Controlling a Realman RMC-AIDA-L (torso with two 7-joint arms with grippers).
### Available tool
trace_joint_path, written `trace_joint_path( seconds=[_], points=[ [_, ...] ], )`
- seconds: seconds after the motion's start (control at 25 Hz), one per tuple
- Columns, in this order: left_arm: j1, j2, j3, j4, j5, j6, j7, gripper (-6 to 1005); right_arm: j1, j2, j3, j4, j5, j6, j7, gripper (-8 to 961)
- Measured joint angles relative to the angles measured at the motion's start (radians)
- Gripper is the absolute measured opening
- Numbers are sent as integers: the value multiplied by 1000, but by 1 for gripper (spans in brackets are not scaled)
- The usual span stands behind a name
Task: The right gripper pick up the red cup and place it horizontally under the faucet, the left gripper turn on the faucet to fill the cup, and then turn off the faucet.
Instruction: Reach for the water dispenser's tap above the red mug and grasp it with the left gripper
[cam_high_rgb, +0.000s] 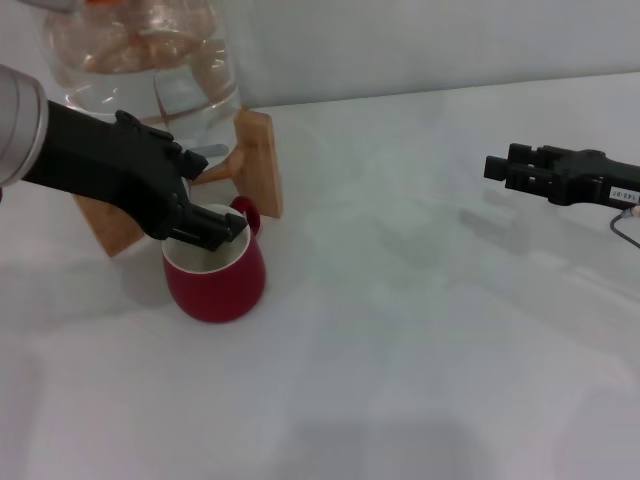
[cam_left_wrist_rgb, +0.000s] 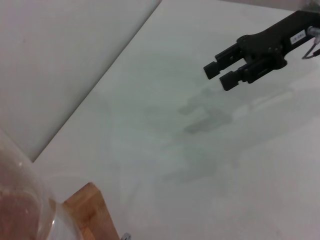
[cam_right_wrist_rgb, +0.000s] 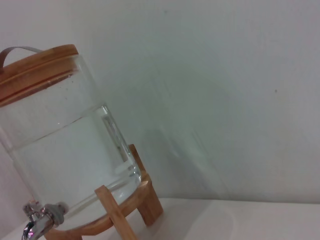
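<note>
One squat dark-red ceramic cup (cam_high_rgb: 215, 278) with a white inside stands upright on the white tabletop (cam_high_rgb: 420, 360), nearest the robot and to its left of centre. Its small red loop handle points away toward the wooden stand. The black left tool (cam_high_rgb: 222, 228), on a silver-grey wrist, hangs directly over the cup's mouth and covers the far part of the rim; whether it touches the rim cannot be told, and its fingers are apart.

Just behind the cup stands one light wooden stand (cam_high_rgb: 258, 160) bearing one clear glass water jar (cam_high_rgb: 150, 60) with a wooden lid (cam_right_wrist_rgb: 37, 65); the jar's top is cut off in the head view. There is one small chrome faucet (cam_right_wrist_rgb: 40, 222) at the jar's base. In the head view it is almost wholly hidden behind the left tool, with only a grey sliver showing, and in the right wrist view it is partly cut by the edge.

Well apart, on the robot's right, the black right tool (cam_high_rgb: 497, 167) hovers over bare tabletop, its two fingers slightly apart and holding nothing.
</note>
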Motion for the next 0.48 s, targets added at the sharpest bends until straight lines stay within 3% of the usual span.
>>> trace_joint_path(
  seconds=[0.48],
  points=[
    [3, 0, 3, -6, 9, 13, 0, 798, -3, 2, -1, -7, 0, 5, 0, 602]
  ],
)
